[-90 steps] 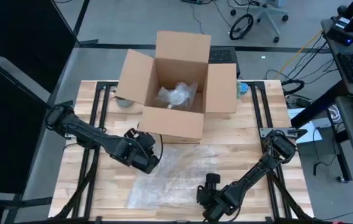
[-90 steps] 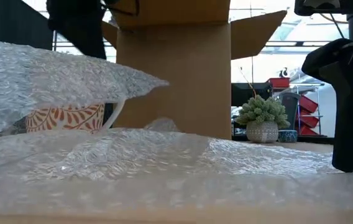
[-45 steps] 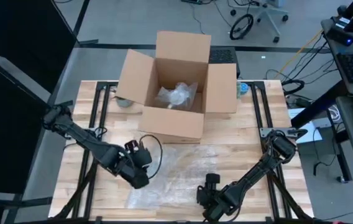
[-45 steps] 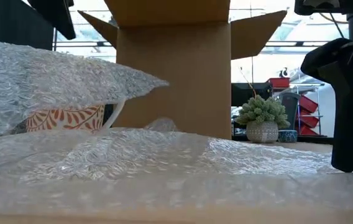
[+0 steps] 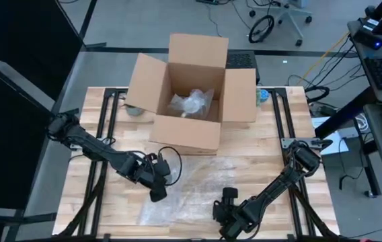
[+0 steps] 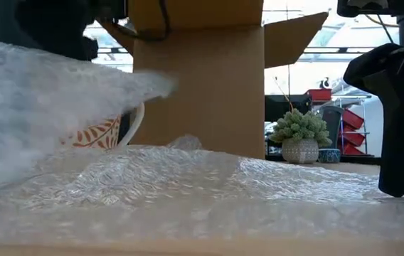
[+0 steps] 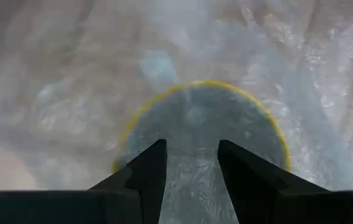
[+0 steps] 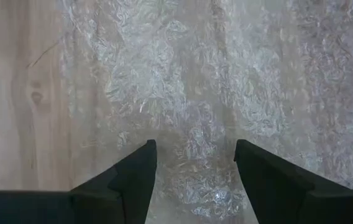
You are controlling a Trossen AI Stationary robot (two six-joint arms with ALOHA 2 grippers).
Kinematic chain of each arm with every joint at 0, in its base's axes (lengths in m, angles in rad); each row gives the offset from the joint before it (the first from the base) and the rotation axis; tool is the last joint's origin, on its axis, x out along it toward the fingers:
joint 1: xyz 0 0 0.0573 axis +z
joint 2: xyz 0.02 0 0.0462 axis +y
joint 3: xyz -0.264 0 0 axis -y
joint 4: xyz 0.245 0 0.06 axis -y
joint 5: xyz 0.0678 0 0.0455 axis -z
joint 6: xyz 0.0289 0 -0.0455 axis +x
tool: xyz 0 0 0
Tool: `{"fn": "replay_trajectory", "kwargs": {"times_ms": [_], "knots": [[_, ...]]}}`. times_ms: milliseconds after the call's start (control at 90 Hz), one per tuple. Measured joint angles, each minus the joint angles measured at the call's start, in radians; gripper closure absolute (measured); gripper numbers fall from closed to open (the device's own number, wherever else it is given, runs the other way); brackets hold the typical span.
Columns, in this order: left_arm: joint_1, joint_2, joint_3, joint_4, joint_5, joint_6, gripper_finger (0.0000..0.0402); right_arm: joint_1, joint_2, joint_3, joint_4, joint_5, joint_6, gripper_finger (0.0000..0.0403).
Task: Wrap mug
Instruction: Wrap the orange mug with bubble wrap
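On the near-left part of the wooden table (image 5: 278, 176), the left gripper (image 5: 156, 189) sits over the folded edge of the bubble-wrap sheet (image 5: 198, 185). Its wrist view looks straight down on the mug (image 7: 204, 134), yellow rim round under the plastic, fingers spread apart either side of a strip of wrap. In the low view the mug (image 6: 106, 131) shows as a leaf-patterned side and handle, tucked under the lifted flap, standing on the sheet.

The right gripper (image 5: 226, 205) rests at the near edge of the sheet, fingers wide apart over bubble wrap and bare wood, gripping nothing.

Step in hand, as I judge it: first fold over the mug, flap draped but not secured. The next move probably calls for pressing or pinching the flap down past the mug's far side, then rolling mug and wrap together toward free sheet. The right gripper could pin the near edge so the sheet does not slide.

Edges and room: the open cardboard box (image 5: 189, 94) stands just behind the sheet, with a wrapped item inside, so rolling away from the arms has little room. Free sheet lies toward the right side. The near table edge is close to both grippers, and the wrap stops just short of it.
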Motion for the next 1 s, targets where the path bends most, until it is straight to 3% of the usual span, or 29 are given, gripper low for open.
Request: {"fn": "replay_trajectory", "kwargs": {"times_ms": [300, 578, 778, 1000], "knots": [[0.006, 0.059, -0.013, 0.034, -0.028, -0.018, 0.0264, -0.006, -0.016, 0.018, -0.052, -0.012, -0.003, 0.0200], [0.006, 0.070, -0.015, 0.088, -0.031, 0.010, 0.0264, -0.004, -0.207, 0.043, -0.193, -0.003, 0.061, 0.0200], [0.006, 0.071, -0.015, 0.093, -0.045, 0.008, 0.0264, -0.004, -0.328, -0.027, -0.313, 0.073, 0.312, 0.0190], [0.006, 0.072, -0.015, 0.094, -0.057, 0.013, 0.0263, 0.017, -0.446, -0.359, -0.082, 0.040, 0.704, 0.0172]]}}
